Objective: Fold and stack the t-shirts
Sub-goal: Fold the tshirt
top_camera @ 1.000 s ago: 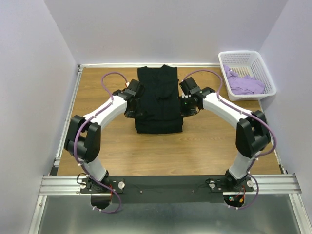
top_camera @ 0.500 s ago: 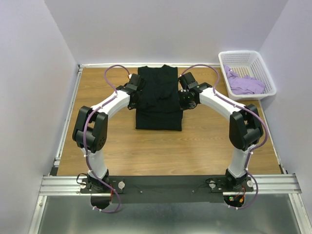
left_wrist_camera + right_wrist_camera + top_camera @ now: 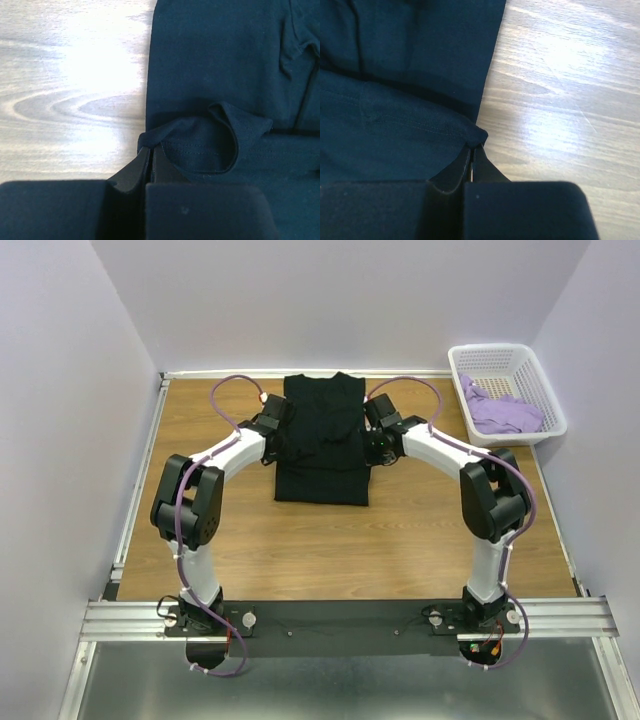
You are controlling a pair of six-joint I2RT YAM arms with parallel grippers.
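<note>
Wooden table (image 3: 420,530), with the black t-shirt (image 3: 322,455) pinched at both side edges.
The shirt is laid with its long axis running away from the arm bases. It is clamped at its left edge by the left gripper (image 3: 151,152) and at its right edge by the right gripper (image 3: 472,150), so the cloth is spanned between them and neither arm is nearer. The fold is judged to run across that axis. The lavender t-shirt (image 3: 503,412) is seen in the white basket (image 3: 500,352), well apart.
</note>
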